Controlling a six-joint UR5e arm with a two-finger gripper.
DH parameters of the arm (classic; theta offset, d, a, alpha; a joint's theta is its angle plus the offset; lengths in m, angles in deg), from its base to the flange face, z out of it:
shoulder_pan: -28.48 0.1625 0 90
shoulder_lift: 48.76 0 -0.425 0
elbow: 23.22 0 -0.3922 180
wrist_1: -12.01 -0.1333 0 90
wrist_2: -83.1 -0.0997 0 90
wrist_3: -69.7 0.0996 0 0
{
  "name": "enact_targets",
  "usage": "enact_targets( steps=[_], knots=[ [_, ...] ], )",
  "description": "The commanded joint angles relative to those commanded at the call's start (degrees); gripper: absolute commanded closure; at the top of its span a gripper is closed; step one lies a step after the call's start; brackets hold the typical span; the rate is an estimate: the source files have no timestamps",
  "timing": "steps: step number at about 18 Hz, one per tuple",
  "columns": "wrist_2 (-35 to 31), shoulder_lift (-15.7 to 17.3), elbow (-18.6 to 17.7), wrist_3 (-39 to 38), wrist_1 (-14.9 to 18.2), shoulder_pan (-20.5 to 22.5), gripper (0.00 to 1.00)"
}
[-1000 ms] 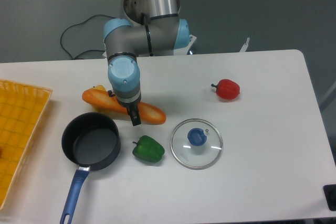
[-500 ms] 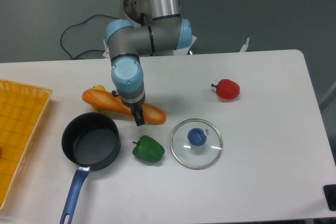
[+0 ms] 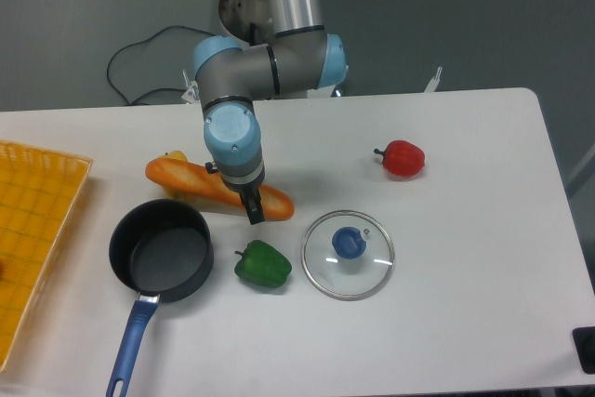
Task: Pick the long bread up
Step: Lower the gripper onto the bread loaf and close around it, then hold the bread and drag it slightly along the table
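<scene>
We see a wide white table (image 3: pixel 465 323) carrying everything. At its left edge lies a yellow woven basket tray (image 3: pixel 33 230); what it holds we cannot make out. Next in size, a black saucepan with a blue handle (image 3: pixel 160 250) stands empty, its round glass lid with a blue knob (image 3: pixel 348 254) lying apart to the right. The long golden-orange baguette (image 3: pixel 186 181) lies propped on a yellow pepper just behind the pan. The dark two-finger gripper (image 3: pixel 253 207) sits over the loaf's right part; whether its jaws are apart or together we cannot tell. A green pepper (image 3: pixel 263 264), a red pepper (image 3: pixel 403 158) and the small yellow pepper (image 3: pixel 175 155) follow.
</scene>
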State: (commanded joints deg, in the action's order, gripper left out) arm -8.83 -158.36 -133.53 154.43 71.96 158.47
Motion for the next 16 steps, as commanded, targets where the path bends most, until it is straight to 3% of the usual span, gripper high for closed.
enact_targets(
  steps=[7, 15, 16],
  knots=[
    [-0.09, -0.44, 0.53, -0.17, -0.53, 0.09, 0.02],
    [-0.61, -1.32, 1.41, -0.53, -0.27, 0.0, 0.4],
    [-1.05, -1.32, 1.41, -0.53, -0.27, 0.0, 0.49]
  ],
)
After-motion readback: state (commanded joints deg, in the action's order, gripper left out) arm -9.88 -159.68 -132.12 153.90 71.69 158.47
